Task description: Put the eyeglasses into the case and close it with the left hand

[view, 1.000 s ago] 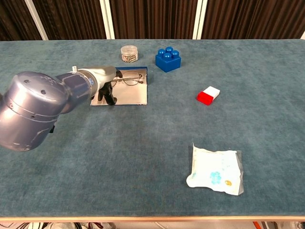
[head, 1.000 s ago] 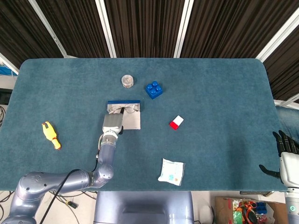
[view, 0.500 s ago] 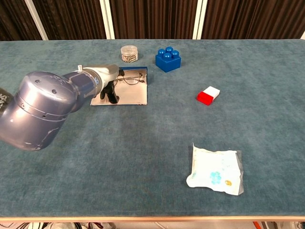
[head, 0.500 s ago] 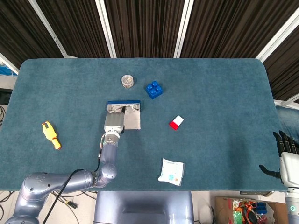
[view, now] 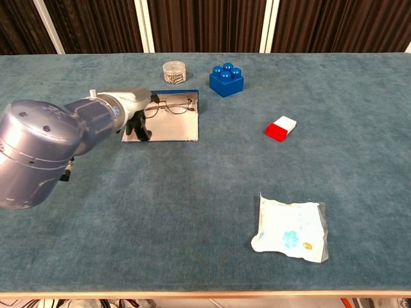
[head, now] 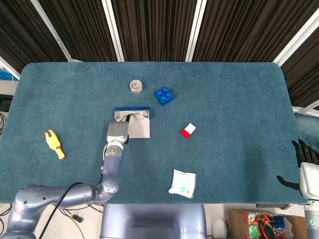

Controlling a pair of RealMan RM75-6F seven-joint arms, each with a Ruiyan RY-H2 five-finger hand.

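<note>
The eyeglasses point(head: 137, 116) point(view: 174, 104) lie on the open case point(head: 141, 130) point(view: 178, 129), along its far side, next to its flat blue edge point(head: 132, 108). My left hand point(head: 117, 132) point(view: 135, 113) is over the case's left end, dark fingers point(view: 139, 128) pointing down onto the grey lining. One temple of the glasses reaches toward this hand; whether the fingers pinch it is hidden. My right hand point(head: 304, 166) hangs past the table's right front corner, fingers apart, holding nothing.
A small clear jar point(head: 135, 86) and a blue block point(head: 164, 95) stand beyond the case. A red and white block point(head: 188, 130) lies to its right, a white packet point(head: 182, 183) near the front edge, a yellow toy point(head: 55, 144) at the left.
My left hand has shifted a little to the left along the case's near-left part. The glasses, the case and the right hand stay where they were.
</note>
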